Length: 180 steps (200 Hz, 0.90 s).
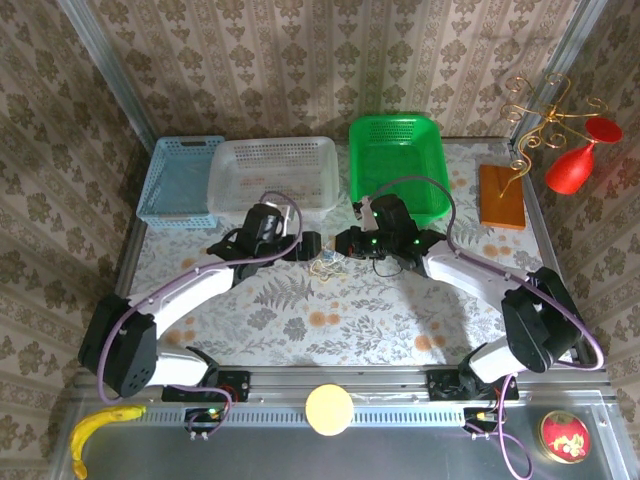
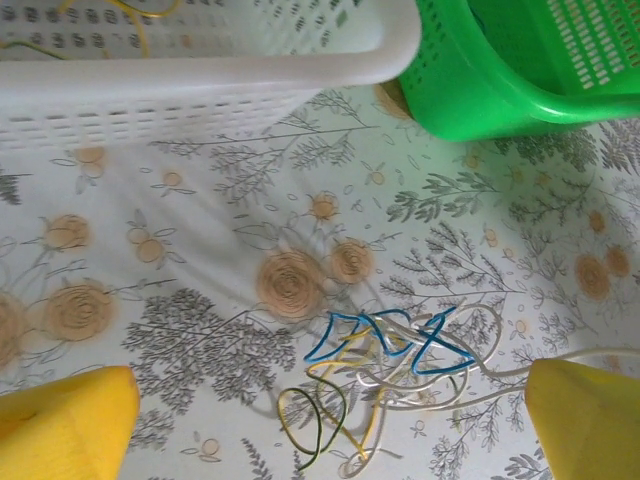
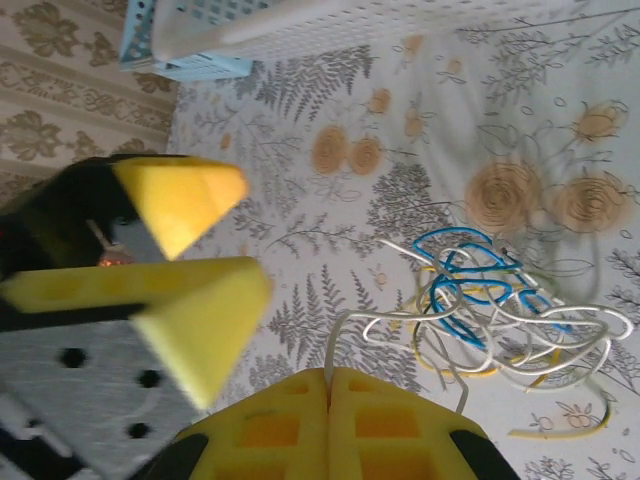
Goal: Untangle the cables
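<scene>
Pinching white strand of cables (image 3: 470, 300), right gripper (image 3: 329, 395) clenched; left gripper (image 2: 330, 415) released, straddling clump.

cables (image 2: 390, 365): thin cords, smooth plastic coating
white basket (image 2: 200, 72): matt perforated plastic
green basket (image 2: 470, 100): glossy perforated plastic
bench (image 2: 200, 240): smooth floral-printed cloth

Robot test cell: wallpapered panels (image 1: 300, 60), aluminium frame (image 1: 112, 75).

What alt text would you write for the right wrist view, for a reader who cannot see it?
The right gripper, shut, pinches a white strand of the cables, a white, blue and yellow tangle lying on the floral tablecloth. The left gripper stands open close by.
</scene>
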Motion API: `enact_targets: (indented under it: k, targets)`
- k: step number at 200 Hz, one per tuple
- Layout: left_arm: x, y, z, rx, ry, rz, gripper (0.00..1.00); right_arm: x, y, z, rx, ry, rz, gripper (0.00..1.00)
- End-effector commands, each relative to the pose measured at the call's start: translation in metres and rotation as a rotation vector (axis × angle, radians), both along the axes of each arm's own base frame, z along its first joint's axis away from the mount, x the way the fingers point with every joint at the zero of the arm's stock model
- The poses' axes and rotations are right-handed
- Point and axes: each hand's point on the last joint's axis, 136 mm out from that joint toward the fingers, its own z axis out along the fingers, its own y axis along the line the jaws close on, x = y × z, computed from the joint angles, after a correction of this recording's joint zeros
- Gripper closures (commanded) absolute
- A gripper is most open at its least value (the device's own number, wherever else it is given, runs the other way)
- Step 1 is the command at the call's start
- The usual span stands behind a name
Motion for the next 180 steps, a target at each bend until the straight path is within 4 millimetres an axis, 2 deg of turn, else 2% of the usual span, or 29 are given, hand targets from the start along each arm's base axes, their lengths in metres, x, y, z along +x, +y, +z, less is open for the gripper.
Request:
enact_targets:
  k: [1, 33, 48, 52, 87, 118, 137, 180]
  targets:
    - [0.001, -0.015, 0.003, -0.028, -0.034, -0.045, 0.00, -0.007, 0.002, 0.014, 0.019, 0.008, 0.009, 1.00]
    - [0.000, -0.025, -0.013, -0.032, -0.016, -0.060, 0.00, -0.010, 0.002, 0.029, 0.051, -0.010, 0.004, 1.00]
    - [0.000, -0.027, -0.028, -0.008, 0.008, -0.056, 0.00, -0.011, 0.004, 0.035, 0.074, -0.009, 0.008, 1.00]
    - [0.000, -0.028, -0.032, -0.003, 0.012, -0.056, 0.00, -0.014, 0.003, 0.050, 0.097, -0.035, 0.010, 1.00]
    - [0.002, -0.030, -0.063, 0.035, 0.046, -0.037, 0.00, -0.022, 0.005, 0.092, 0.190, -0.076, 0.028, 1.00]
    - [0.000, -0.033, -0.073, 0.046, 0.058, -0.043, 0.00, -0.029, 0.003, 0.127, 0.240, -0.126, 0.042, 1.00]
    - [-0.002, -0.030, -0.069, 0.048, 0.051, -0.040, 0.00, -0.029, 0.000, 0.129, 0.223, -0.142, 0.033, 1.00]
    - [-0.009, -0.010, -0.050, 0.084, 0.011, -0.018, 0.00, -0.023, -0.002, 0.101, 0.173, -0.112, 0.015, 1.00]
